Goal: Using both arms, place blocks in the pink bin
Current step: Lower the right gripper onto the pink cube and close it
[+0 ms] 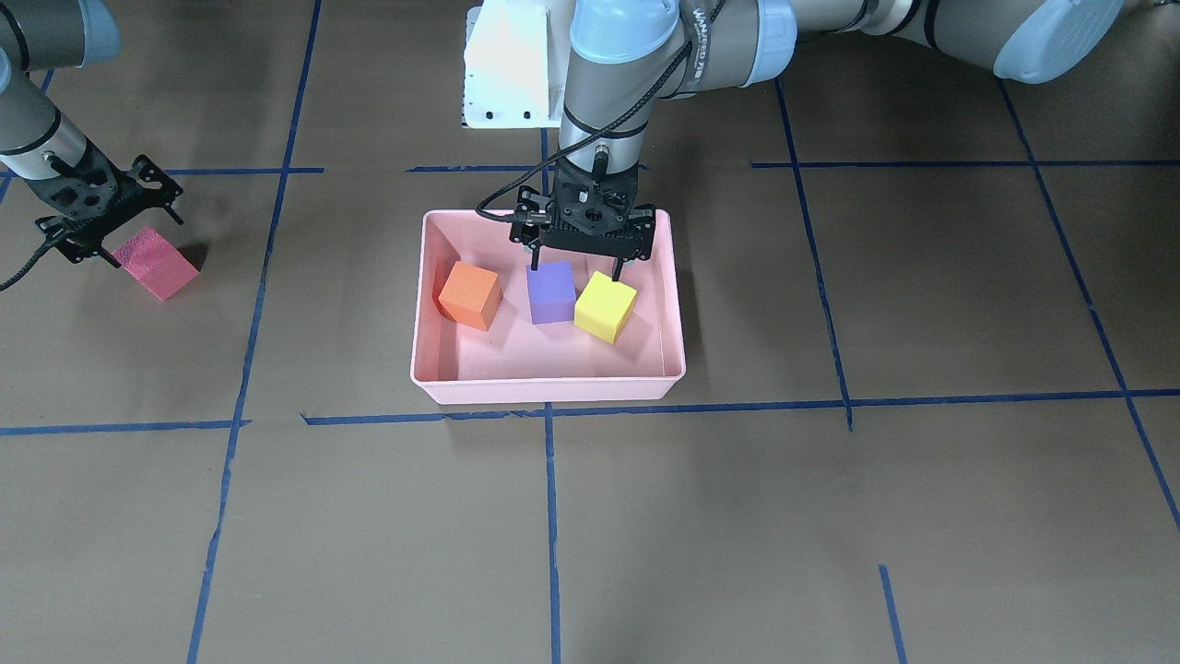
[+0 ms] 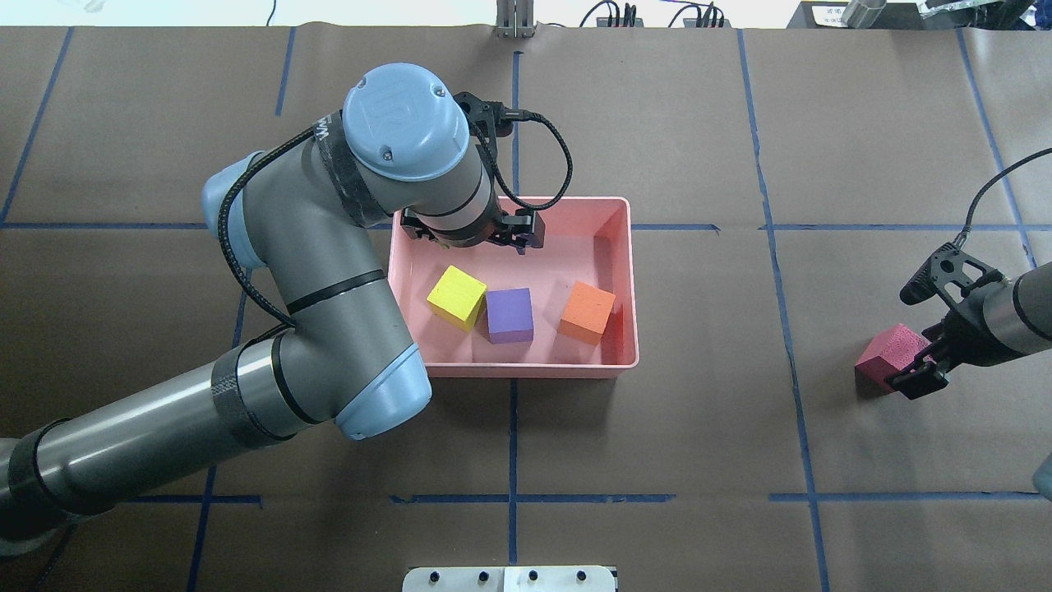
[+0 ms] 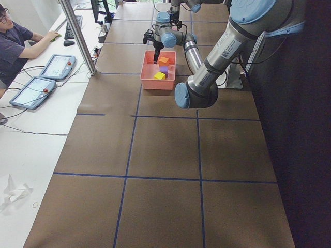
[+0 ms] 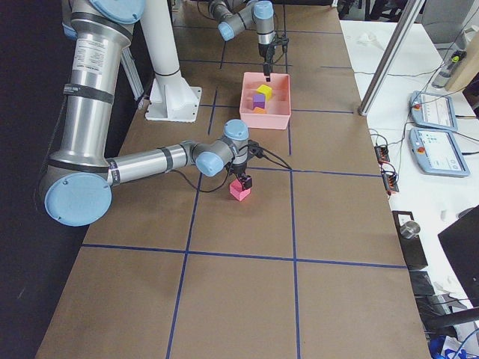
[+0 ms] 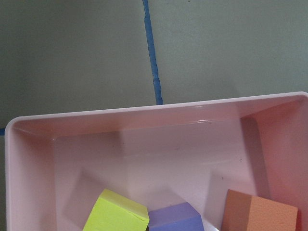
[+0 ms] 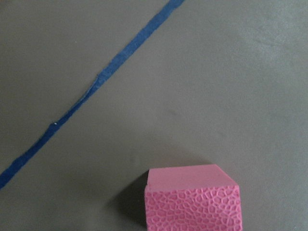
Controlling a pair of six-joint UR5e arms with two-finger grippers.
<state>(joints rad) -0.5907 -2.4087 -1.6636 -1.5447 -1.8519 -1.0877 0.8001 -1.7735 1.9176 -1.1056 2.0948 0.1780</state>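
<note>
Front-facing and overhead exteriors: table [image 2: 707,427] viewed steeply from opposite sides, pink bin [image 1: 544,391] shared. Side exteriors: table viewed lengthwise from either end. Wrist cameras: close; bin interior and red-pink block [image 6: 192,204] framed.

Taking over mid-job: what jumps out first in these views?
The yellow foam cube, purple foam cube and orange foam cube sit in a row inside the light-pink plastic bin at the centre, the left gripper open over it. The red-pink foam cube lies alone outside, at the open right gripper.
</note>
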